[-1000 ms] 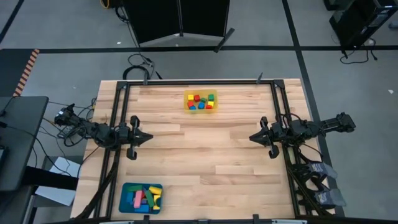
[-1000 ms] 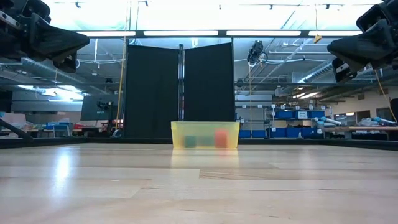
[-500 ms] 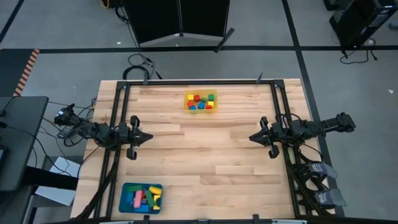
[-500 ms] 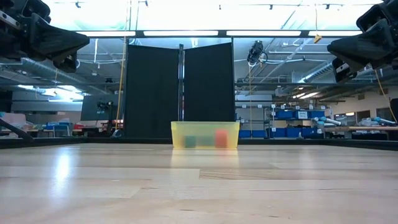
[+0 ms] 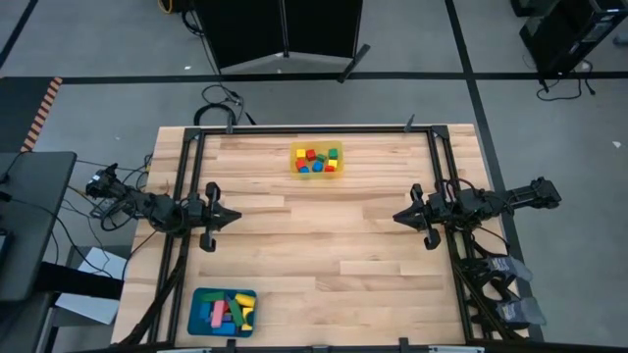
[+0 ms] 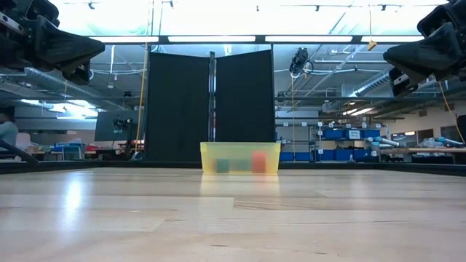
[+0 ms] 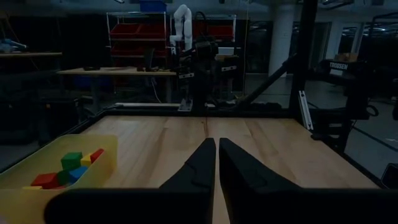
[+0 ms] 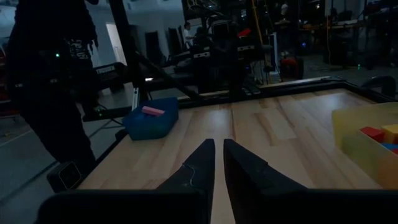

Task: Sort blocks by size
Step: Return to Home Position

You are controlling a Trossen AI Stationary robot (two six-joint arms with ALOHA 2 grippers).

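Observation:
Several small cube blocks lie in the translucent yellow tray at the table's far middle; the tray also shows in the low view, the left wrist view and the right wrist view. Several longer bar blocks lie in the teal tray at the near left, which also shows in the right wrist view. My left gripper hovers shut and empty at the table's left side. My right gripper hovers slightly open and empty at the right side.
A black frame runs along the table's left, right and far edges. Bare wood lies between the two grippers. A person shows in the room beyond the table's left.

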